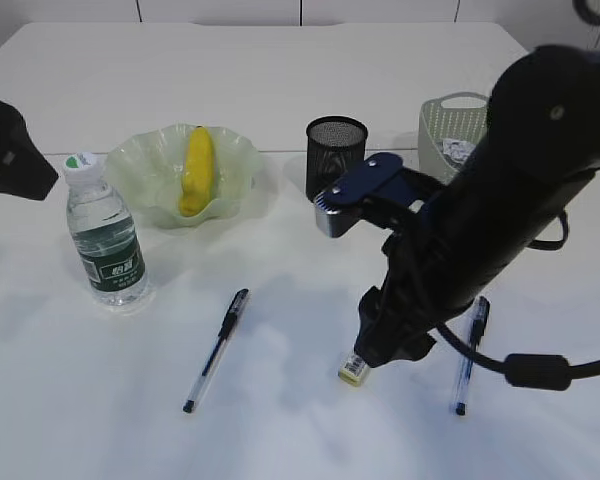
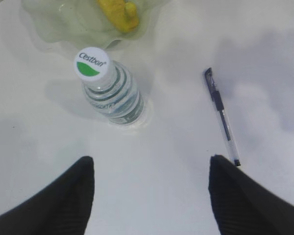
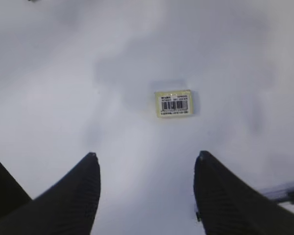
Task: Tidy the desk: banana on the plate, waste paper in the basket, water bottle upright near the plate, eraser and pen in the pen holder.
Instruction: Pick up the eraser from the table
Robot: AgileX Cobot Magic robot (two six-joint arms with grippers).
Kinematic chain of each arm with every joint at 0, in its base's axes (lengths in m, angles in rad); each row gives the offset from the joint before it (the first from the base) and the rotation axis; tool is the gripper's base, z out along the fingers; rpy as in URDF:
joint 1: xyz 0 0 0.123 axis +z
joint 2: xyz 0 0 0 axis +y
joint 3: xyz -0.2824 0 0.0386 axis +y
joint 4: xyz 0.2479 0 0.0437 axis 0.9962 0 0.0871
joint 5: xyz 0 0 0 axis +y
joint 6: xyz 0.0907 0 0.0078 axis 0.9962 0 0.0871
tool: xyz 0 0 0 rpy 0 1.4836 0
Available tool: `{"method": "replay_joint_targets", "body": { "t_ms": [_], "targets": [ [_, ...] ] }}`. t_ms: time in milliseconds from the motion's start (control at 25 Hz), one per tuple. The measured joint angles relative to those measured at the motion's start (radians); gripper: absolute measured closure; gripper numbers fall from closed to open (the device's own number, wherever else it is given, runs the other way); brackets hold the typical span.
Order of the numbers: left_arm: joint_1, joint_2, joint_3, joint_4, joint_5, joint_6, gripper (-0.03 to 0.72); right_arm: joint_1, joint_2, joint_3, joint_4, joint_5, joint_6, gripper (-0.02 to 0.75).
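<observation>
Right gripper (image 3: pixel 146 159) hangs over the eraser (image 3: pixel 175 103), jaws parted wide, nothing held. Eraser lies flat on the desk (image 1: pixel 280 420), barcode sleeve up, just ahead of the fingertips and not yet between them.

Risks, as I judge them: the eraser is small and low, so jaws closing too high slide over it; closing off-centre likely flicks it away. Fingertips must nearly touch the tabletop, so a hard descent could jam them. A pen (image 1: pixel 469 352) lies just beside the right arm, and a sideways sweep could roll it.

Left gripper (image 2: pixel 152 164) also stands wide open and empty, near the upright bottle (image 2: pixel 110 90); a careless forward move could topple it.

Room: bare desk all round the eraser, so an approach from above is free. A second pen (image 1: pixel 216 348) lies well apart to the left. Farther back, the banana (image 1: pixel 197 168) already rests in the plate (image 1: pixel 140 160). The pen holder (image 1: pixel 335 155) stands beyond the arm, the basket (image 1: pixel 450 125) beside it, paper inside. The route to the holder looks open.
</observation>
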Motion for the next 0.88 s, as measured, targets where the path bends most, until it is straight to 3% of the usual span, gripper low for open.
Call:
{"method": "replay_joint_targets", "body": {
  "t_ms": [320, 880],
  "targets": [
    [0.045, 0.000, 0.000, 0.020, 0.032, -0.013, 0.171, 0.040, 0.127, -0.004, -0.129, -0.054, 0.074, 0.285],
    [0.055, 0.000, 0.000, 0.025, 0.053, -0.015, 0.171, 0.047, 0.252, -0.072, -0.142, -0.109, 0.083, 0.285]
  ]
}}
